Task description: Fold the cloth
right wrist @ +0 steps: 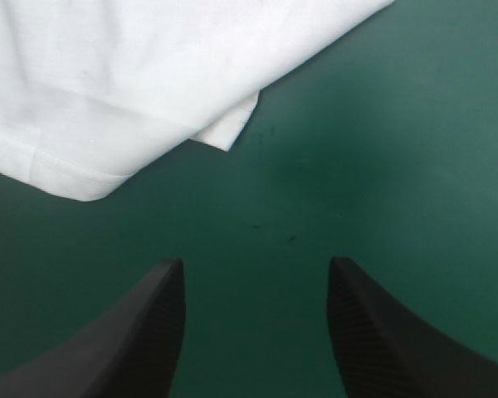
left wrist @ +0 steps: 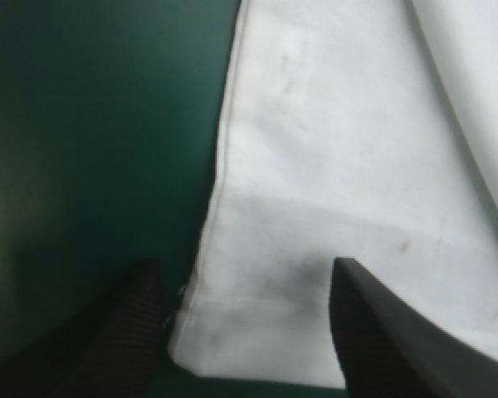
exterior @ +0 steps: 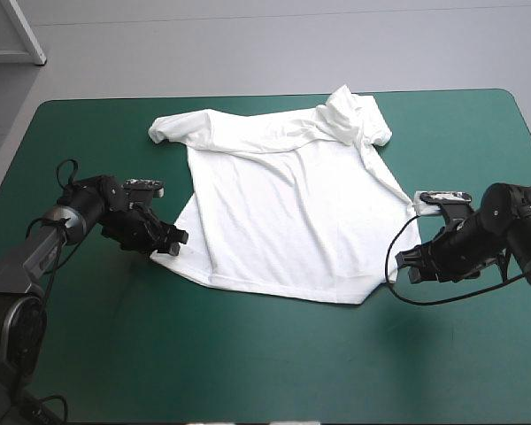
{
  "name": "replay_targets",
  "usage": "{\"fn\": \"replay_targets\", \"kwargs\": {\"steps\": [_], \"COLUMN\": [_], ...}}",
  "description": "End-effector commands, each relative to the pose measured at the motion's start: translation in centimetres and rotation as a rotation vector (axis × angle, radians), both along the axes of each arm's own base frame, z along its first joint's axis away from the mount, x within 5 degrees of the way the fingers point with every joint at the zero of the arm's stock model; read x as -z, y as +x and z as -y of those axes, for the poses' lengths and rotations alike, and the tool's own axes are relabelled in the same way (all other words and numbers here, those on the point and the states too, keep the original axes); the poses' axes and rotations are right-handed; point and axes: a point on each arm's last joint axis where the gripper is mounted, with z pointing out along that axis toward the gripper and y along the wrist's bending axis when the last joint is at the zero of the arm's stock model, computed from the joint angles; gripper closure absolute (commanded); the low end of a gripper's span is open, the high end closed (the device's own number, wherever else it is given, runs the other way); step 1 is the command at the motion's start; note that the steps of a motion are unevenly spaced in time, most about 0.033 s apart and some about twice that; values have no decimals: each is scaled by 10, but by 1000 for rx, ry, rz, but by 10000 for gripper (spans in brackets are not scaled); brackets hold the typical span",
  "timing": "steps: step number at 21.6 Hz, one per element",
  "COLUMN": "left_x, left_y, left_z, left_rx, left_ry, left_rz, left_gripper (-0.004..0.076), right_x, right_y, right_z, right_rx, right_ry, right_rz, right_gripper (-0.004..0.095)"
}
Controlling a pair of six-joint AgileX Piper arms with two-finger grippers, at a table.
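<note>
Teal-green table cover [exterior: 265, 372] across the frame; white short-sleeved fabric T-shirt [exterior: 283, 204] spread at centre, upper-right sleeve rumpled. Black-finned left gripper [exterior: 171, 244] at left-centre, agape around the hem corner, not yet pinching. Right gripper [exterior: 407, 263] at right-centre, agape, empty, short of its corner. Seemingly the grasp step; next calls for closing on both corners.

T-shirt [exterior: 283, 204]: is showing plain white throughout.
Surface cover [exterior: 248, 363], all around the T-shirt: is showing solid teal-green.
Left gripper [exterior: 171, 244] and right gripper [exterior: 407, 266], either side of the T-shirt: jaws are showing black, finely ribbed.
</note>
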Motion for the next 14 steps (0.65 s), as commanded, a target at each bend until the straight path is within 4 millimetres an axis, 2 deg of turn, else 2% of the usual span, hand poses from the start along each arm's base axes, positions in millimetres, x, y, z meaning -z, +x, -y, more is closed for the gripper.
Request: {"fn": "replay_targets", "kwargs": {"steps": [1,4,7,11,14], "left_x": [3,6,6,7,6], "left_y": [0,-3,-4,-6,-7], "left_z": [12,18,21,22,22], "left_rx": [-7,31,39,43,47], "left_ry": [-52,-27,-27,-27,-27], "left_rz": [-4,-4,-8,-25,-37], "left_gripper": [493,730,732,732,732], "right_x": [-1,7,19,55,77], "right_y": [0,4,17,38,46], "right_z": [0,-3,-13,-38,-44], "right_rx": [33,70,57,15,14], "right_ry": [28,75,99,86,75], "right_rz": [73,114,119,54,-13], "right_gripper": [422,422,423,424,424]}}
